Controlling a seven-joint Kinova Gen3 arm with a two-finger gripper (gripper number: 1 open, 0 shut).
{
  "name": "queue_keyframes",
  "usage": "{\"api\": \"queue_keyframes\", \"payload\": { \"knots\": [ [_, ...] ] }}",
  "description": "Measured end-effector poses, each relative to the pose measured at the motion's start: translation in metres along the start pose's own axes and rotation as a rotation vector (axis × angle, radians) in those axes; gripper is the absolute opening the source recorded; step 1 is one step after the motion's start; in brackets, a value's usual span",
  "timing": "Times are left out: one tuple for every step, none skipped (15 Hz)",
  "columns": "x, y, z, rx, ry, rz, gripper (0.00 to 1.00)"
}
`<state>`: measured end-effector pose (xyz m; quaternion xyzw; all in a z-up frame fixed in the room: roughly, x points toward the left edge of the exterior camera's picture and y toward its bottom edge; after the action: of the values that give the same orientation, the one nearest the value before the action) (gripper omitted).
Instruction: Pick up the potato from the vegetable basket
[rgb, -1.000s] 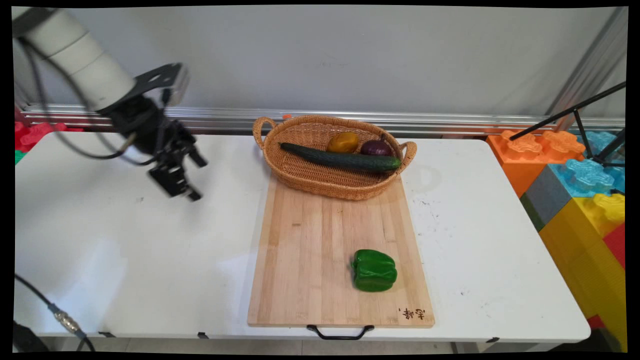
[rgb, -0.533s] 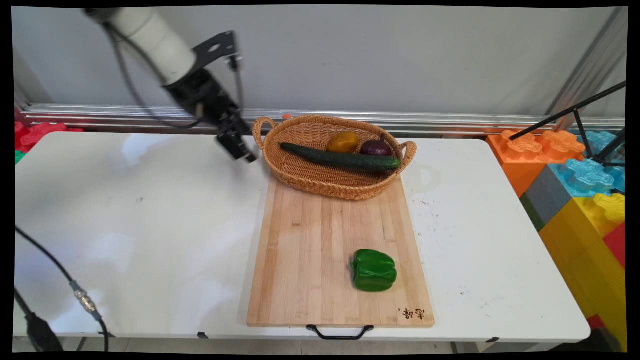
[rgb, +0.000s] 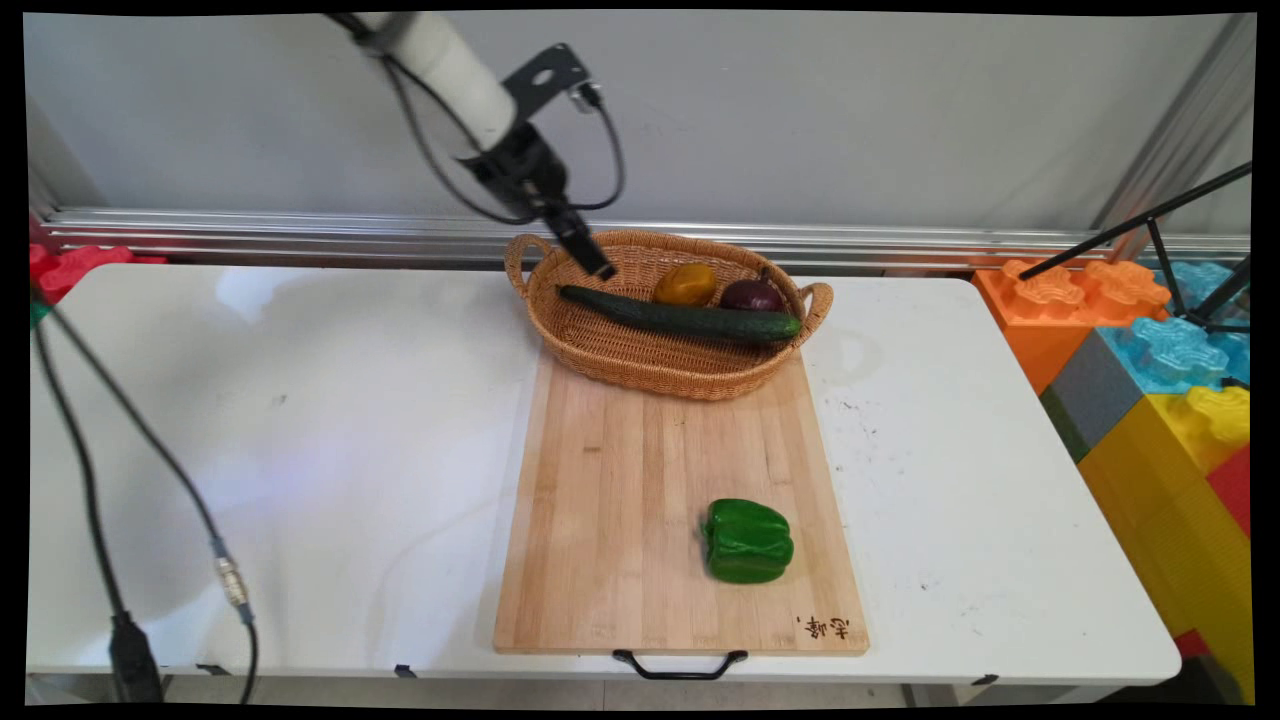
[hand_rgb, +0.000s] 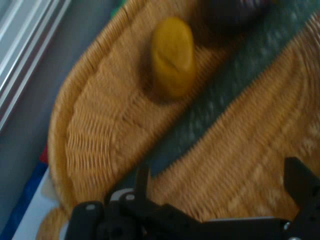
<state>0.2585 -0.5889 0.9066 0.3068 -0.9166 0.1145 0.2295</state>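
Note:
My gripper (rgb: 598, 268) hangs open over the back left part of a woven basket (rgb: 640, 385), just above the left end of a long dark green cucumber (rgb: 680, 318). In the hand view the gripper (hand_rgb: 220, 175) has its fingers spread wide, with only the basket's weave (hand_rgb: 100, 130) and the cucumber's end (hand_rgb: 225, 105) below them. Behind the cucumber lie a yellow vegetable (rgb: 686, 285) (hand_rgb: 172, 55) and a dark purple one (rgb: 752, 296) (hand_rgb: 235, 12). Nothing is held.
The basket stands on the far end of a wooden cutting board (rgb: 620, 500). A green bell pepper (rgb: 748, 541) lies near the board's front right. Big coloured blocks (rgb: 1160, 340) stand to the right of the table. Black cables (rgb: 120, 480) hang at the left.
The arm has swung from the table's left side to the right and upward, bringing the gripper from above the bare table to over the basket's left end. The vegetables have not moved.

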Motion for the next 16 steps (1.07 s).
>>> {"api": "queue_keyframes", "payload": {
  "knots": [
    [0.008, -0.004, 0.014, 0.001, 0.008, -0.021, 1.0],
    [0.015, -0.006, 0.026, -0.002, 0.014, -0.038, 1.0],
    [0.021, -0.008, 0.039, -0.007, 0.021, -0.058, 1.0],
    [0.027, -0.01, 0.052, -0.016, 0.028, -0.076, 1.0],
    [0.033, -0.011, 0.064, -0.022, 0.035, -0.088, 1.0],
    [0.039, -0.012, 0.077, -0.028, 0.043, -0.099, 1.0],
    [0.045, -0.014, 0.09, -0.031, 0.048, -0.104, 1.0],
    [0.048, -0.015, 0.1, -0.031, 0.05, -0.106, 1.0],
    [0.051, -0.017, 0.107, -0.032, 0.05, -0.107, 1.0],
    [0.053, -0.018, 0.116, -0.033, 0.05, -0.109, 1.0],
    [0.055, -0.019, 0.122, -0.034, 0.049, -0.109, 1.0],
    [0.057, -0.02, 0.131, -0.035, 0.048, -0.109, 1.0],
    [0.058, -0.021, 0.136, -0.036, 0.048, -0.108, 1.0],
    [0.059, -0.023, 0.143, -0.036, 0.045, -0.106, 1.0],
    [0.06, -0.024, 0.147, -0.036, 0.043, -0.105, 1.0],
    [0.061, -0.025, 0.153, -0.035, 0.039, -0.102, 1.0]
  ]
}}
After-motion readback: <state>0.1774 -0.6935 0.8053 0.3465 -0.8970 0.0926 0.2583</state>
